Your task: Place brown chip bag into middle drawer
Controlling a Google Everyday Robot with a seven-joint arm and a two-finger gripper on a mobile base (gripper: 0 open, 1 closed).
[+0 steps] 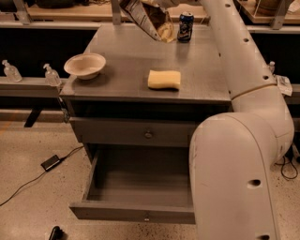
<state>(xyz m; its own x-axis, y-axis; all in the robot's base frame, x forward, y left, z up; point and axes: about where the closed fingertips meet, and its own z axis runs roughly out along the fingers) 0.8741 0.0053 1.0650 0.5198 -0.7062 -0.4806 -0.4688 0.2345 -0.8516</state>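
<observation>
At the top edge of the view, the jaws are clamped on the upper end of the brown chip bag (149,18), which is held clear above the rear of the desk (122,61). Well below the jaws, the middle drawer (140,185) stands open. 1 yellow sponge (164,79) is seen lying below them.

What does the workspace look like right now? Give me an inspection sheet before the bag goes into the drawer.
Surface: grey cabinet top, holding three loose items.
Job's things: brown chip bag hanging above the top's rear; middle drawer pulled open, nothing seen inside.
Clutter: white bowl left, yellow sponge centre, blue can rear.
Claw: at the view's top edge above the bag, mostly cut off.
Cables: black corded adapter on the floor, left.
Surroundings: two clear bottles on the left ledge.
</observation>
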